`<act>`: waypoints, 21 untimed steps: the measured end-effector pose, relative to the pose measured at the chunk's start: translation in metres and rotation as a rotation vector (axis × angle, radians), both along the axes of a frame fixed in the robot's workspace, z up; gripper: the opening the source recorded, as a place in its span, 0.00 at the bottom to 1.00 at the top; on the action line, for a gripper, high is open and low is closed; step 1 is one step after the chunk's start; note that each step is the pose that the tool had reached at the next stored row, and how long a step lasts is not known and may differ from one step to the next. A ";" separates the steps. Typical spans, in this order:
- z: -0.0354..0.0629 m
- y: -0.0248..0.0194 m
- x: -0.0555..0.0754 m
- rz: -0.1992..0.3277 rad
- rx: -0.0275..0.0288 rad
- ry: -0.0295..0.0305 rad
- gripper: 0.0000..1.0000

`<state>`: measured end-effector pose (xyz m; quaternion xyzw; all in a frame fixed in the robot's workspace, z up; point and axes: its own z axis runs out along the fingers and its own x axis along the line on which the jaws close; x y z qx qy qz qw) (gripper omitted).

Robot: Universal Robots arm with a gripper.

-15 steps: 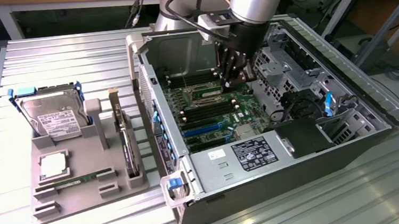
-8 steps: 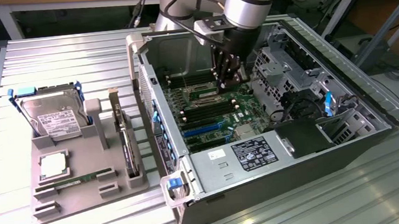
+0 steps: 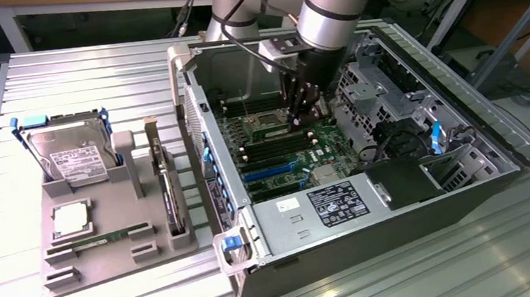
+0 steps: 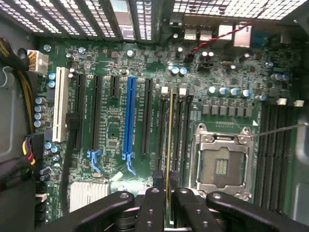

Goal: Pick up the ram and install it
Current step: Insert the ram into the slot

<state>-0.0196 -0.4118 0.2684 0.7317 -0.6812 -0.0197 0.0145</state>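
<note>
Hand [image 4: 168,195] is down inside the open case [image 3: 281,222], over the motherboard [image 4: 116,135]. Fingers [image 4: 152,208] are clamped on the ram [image 4: 169,145]. The wrist view shows the ram edge-on, a thin strip running straight out from between my fingertips.

The ram is lined up lengthwise with the black memory slots [image 4: 177,125] right under the hand. It sits over the bank, parallel to the slots (can't tell if the edge is touching a slot or just above it).

The empty CPU socket [image 4: 221,164] is just beside the hand on one side of that bank. The long blue slot [image 4: 129,116] is near on the other side, a few slots over.

Well apart from the hand, outside the case, is the grey tray [image 3: 113,267]. In it are:
- a hard drive [image 3: 71,153] standing upright at the far end
- a square silver processor chip [image 3: 69,217]
- a second green stick [image 3: 102,240] lying flat in its cradle, right beside the chip
</note>
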 end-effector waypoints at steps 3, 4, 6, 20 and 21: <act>-0.0091 -0.0031 0.000 -0.005 0.0001 0.0000 0.14; -0.0126 -0.0031 0.000 -0.018 0.0001 0.0000 0.14; -0.0177 -0.0032 0.000 -0.050 -0.0010 0.0002 0.14; -0.0293 0.0037 -0.001 -0.032 -0.0079 -0.0001 0.14; -0.0293 0.0037 -0.001 -0.032 -0.0080 0.0000 0.14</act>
